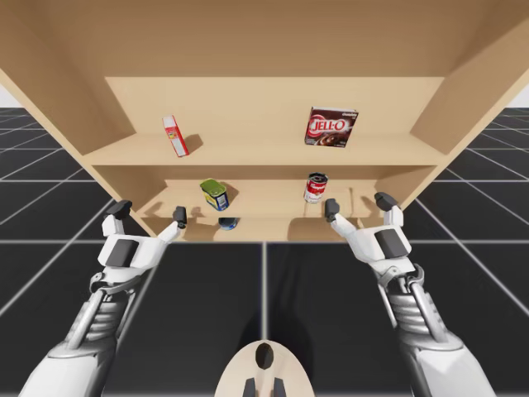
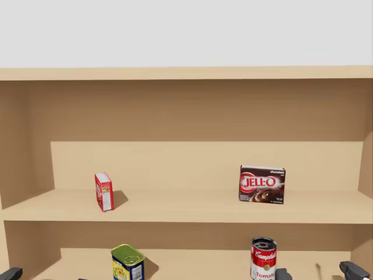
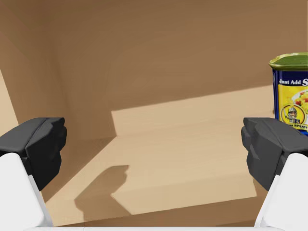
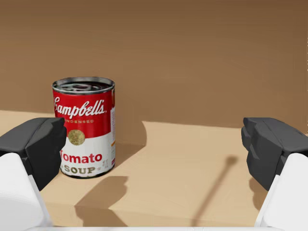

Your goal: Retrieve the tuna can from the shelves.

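A dark floor ruled with a pale grid runs under a light wooden shelf unit that stands open toward us. On its upper board stand a small red-and-white box and a dark brown flat box, well apart. The lower board carries a blue-and-yellow rectangular tin with a green lid and a red-and-white cylindrical soup can.

Our left gripper and our right gripper both hover at the lower board's front edge. Their fingers are spread wide, with nothing between them.

The main risk, as we judge it, is taking the wrong can. The right gripper looks almost straight at the soup can, and the rectangular tin stands just ahead of the left gripper's inner finger. Reaching sideways past that tin could knock it over. A low can also gives the fingers little height, so they may scrape the board or push the can deeper.

What we take for the tuna can is a small, squat blue shape. It sits below the lower board's front edge, on a level beneath the rectangular tin and nearer our left gripper. Its lid and label are too small to make out.
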`<state>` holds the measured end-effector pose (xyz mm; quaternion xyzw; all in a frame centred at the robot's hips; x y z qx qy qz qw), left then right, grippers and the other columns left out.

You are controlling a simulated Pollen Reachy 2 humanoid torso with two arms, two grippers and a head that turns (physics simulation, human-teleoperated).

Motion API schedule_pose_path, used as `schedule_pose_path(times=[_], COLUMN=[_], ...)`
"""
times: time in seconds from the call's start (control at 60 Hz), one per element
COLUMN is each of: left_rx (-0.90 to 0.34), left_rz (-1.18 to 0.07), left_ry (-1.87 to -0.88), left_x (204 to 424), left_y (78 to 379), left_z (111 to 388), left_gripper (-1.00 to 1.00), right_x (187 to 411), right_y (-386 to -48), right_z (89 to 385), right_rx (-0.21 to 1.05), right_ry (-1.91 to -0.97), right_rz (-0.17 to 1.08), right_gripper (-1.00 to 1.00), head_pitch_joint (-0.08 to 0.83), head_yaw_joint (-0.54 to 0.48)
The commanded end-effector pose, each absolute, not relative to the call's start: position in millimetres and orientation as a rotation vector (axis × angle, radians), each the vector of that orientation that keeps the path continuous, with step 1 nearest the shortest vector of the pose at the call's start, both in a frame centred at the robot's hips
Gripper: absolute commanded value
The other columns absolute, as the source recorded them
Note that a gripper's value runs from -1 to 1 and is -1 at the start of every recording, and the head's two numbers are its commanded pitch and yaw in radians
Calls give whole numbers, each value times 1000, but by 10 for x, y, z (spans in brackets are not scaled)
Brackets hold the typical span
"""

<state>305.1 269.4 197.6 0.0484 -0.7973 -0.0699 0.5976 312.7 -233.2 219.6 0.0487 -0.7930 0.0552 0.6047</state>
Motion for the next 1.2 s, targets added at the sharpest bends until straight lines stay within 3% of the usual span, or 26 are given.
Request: schedule_pose_path(times=[0.017,0.25,0.7,0.983,1.2], left_rx=[113,112,114,109,105], left_rz=[-163,-160,-160,-164,-158], left_ry=[-1849,-1850,-1853,-1860,-1864], left_x=[3050,3048,3057,3059,3053], left_y=[2696,2696,2698,2708,2711], left_z=[1975,1981,1980,1980,1984], left_gripper=[-1000,-1000,-1000,-1000,-1000], right_x=[3113,3122,3122,3137,3135], right_y=[-2301,-2283,-2295,-2308,-2311], right_z=[2181,2187,2197,2188,2186], right_rx=[107,140,133,119,103], right_ry=[-1840,-1820,-1824,-1820,-1821], right_rz=[101,132,113,125,133], right_gripper=[-1000,-1000,-1000,-1000,-1000], head_pitch_joint=[-3,42,345,500,574], head_yaw_joint=[29,27,51,165,189])
